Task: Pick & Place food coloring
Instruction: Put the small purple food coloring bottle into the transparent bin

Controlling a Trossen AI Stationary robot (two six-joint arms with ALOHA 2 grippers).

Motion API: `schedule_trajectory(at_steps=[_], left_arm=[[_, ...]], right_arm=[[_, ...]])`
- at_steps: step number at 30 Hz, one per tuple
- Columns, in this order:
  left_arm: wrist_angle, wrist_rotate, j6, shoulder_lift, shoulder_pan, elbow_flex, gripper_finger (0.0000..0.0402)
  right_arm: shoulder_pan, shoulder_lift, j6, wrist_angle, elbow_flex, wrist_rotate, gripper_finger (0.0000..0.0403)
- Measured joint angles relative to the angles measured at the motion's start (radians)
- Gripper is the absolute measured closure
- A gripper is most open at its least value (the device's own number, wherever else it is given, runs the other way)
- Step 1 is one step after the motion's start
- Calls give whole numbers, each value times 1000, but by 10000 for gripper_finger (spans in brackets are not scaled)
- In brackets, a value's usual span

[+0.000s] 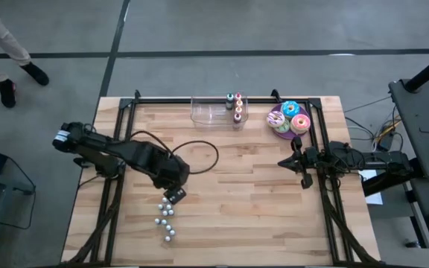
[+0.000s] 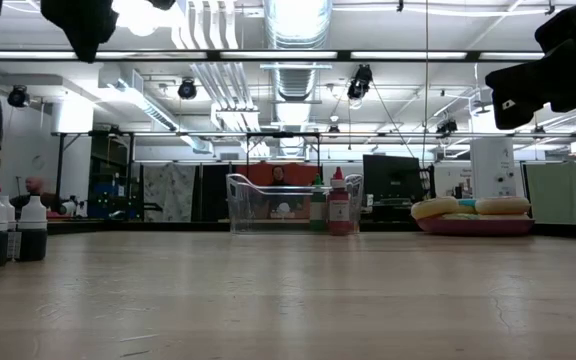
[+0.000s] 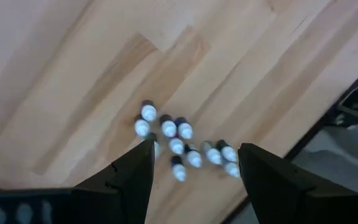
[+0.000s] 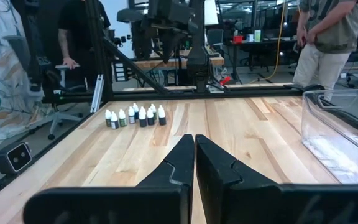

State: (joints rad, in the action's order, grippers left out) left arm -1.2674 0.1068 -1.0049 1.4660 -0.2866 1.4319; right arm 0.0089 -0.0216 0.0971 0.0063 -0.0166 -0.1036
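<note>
Food coloring bottles with coloured caps [image 1: 234, 106] stand upright at the right end of a clear bin [image 1: 208, 113]; the low view shows a red one [image 2: 339, 205] and a green one [image 2: 317, 207] within the bin's outline. Near the table's near-left part, several small dark bottles with white caps [image 1: 167, 219] stand close together on their bases. My left gripper [image 3: 194, 171] hangs open above this cluster [image 3: 179, 140], pointing steeply down, fingers well clear of the caps. My right gripper [image 4: 194, 155] rests shut and level at the table's right side [image 1: 298, 161], holding nothing.
A purple plate [image 1: 277, 126] with frosted doughnuts [image 1: 293, 115] sits at the far right beside the bin. A black cable [image 1: 199, 152] loops over the table's middle. A person stands beyond the table's far side [image 4: 325, 37]. Bare wood lies between the cluster and the bin.
</note>
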Motion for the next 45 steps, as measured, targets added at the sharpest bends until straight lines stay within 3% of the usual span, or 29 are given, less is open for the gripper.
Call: schedule_trajectory(at_steps=[8,16,32,45], left_arm=[[-17,-66,181,37,-35,-3,198],[-16,-143,246,32,-95,-87,198],[124,-142,275,22,-184,-215,198],[234,-142,327,22,-179,-312,198]], right_arm=[[0,0,0,0,0,0,394],[0,0,0,0,0,0,394],[0,-1,0,0,0,0,394],[0,-1,0,0,0,0,394]])
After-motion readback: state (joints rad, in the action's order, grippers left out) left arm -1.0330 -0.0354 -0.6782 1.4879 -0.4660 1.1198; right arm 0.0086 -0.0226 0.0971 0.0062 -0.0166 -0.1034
